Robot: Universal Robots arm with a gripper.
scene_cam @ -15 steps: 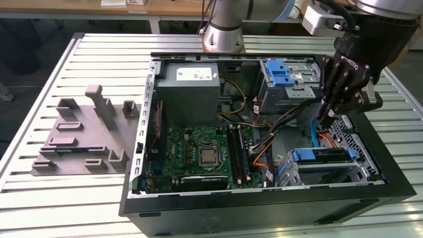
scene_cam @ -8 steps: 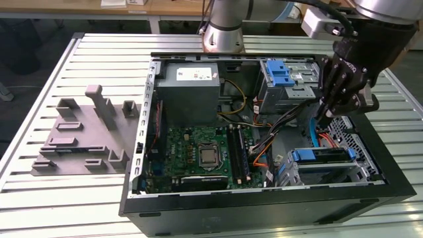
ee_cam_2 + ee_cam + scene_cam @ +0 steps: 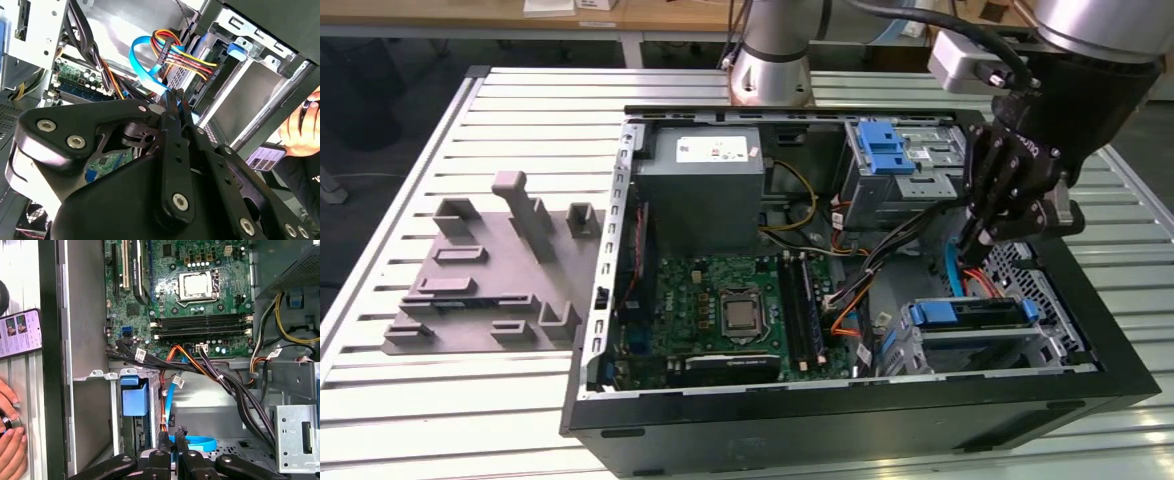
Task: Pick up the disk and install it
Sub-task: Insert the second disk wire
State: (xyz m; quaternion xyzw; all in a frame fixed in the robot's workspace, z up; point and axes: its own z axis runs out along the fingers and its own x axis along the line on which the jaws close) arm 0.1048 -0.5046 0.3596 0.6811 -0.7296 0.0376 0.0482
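Right of frame | gripper (image 3: 977, 252) fingers nearly together, holding a cable, among cables (image 3: 894, 245) | disk (image 3: 966, 314) seated in bay, lower right

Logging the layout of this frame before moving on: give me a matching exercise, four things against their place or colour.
Things:
1. fixture plate
2. motherboard
3. gripper
4. phone

Descriptions:
A. beside a person's hand, outside the case
B. green, lying flat inside the case
C. grey, on the table at the exterior view's left of the case
D. over the cables near the drive cage, at the exterior view's right of the case

Pairs: 1-C, 2-B, 3-D, 4-A
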